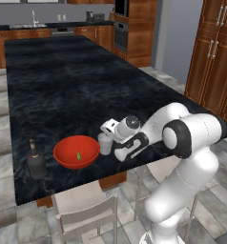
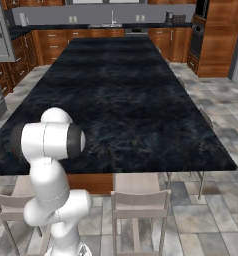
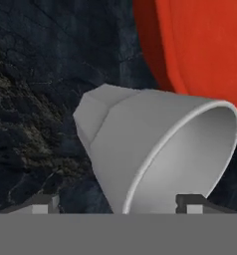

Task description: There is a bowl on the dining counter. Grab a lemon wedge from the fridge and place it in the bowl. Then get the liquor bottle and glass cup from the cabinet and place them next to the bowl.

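**Cup going down beside the bowl as the last item is delivered**

The cup point(image 1: 105, 144) is standing on the counter point(image 1: 63, 86) just right of the bowl point(image 1: 77, 152), which is holding the lemon wedge point(image 1: 79, 155); the bottle point(image 1: 36, 162) is sitting to the bowl's left. The gripper point(image 3: 119, 204) is open across one side of the cup's rim, with one finger at the mouth and the other outside, apparently releasing it. Judging by the layout, the placing step is finishing; next, the hand needs a straight retreat without tipping the cup.
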Robot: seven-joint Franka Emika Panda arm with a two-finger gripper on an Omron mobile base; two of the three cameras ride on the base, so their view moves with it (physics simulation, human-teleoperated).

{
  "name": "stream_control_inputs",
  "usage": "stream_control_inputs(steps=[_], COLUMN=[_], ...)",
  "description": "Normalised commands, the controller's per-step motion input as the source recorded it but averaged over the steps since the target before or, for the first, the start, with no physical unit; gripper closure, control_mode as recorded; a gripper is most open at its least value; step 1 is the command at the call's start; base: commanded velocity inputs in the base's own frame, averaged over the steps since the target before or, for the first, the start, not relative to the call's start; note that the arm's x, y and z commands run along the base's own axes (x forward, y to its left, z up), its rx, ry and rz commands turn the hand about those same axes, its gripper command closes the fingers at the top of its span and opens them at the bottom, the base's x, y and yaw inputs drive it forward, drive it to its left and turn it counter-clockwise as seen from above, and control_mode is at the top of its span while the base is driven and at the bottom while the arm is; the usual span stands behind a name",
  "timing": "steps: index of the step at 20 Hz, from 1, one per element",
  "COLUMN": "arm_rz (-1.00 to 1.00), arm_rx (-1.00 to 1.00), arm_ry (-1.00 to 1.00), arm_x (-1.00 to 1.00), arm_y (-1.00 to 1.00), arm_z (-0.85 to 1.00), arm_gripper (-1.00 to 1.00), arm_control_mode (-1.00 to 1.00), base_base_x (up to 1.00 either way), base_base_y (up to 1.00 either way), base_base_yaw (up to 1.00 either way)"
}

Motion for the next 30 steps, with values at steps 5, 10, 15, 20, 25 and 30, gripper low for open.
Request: stream_control_inputs(steps=[5,10,15,20,25,30], arm_rz=[0.0,0.0,-0.08,-0.19,-0.2,-0.21], arm_rx=[0.03,0.05,0.07,0.03,0.01,0.14], arm_ry=[0.0,0.0,0.0,0.01,0.0,-0.01], arm_x=[-0.08,-0.13,-0.27,-0.42,-0.5,-0.5], arm_y=[-0.35,-0.32,-0.28,-0.08,-0.09,-0.32], arm_z=[0.62,0.78,0.88,0.7,0.35,0.01], arm_gripper=[-1.0,-1.0,-1.0,-1.0,-1.0,-1.0], arm_control_mode=[-1.0,-1.0,-1.0,-1.0,-1.0,-1.0], base_base_x=[0.0,0.0,0.0,0.0,0.0,0.0], base_base_y=[0.0,0.0,0.0,0.0,0.0,0.0], base_base_yaw=[0.0,0.0,0.0,0.0,0.0,0.0])
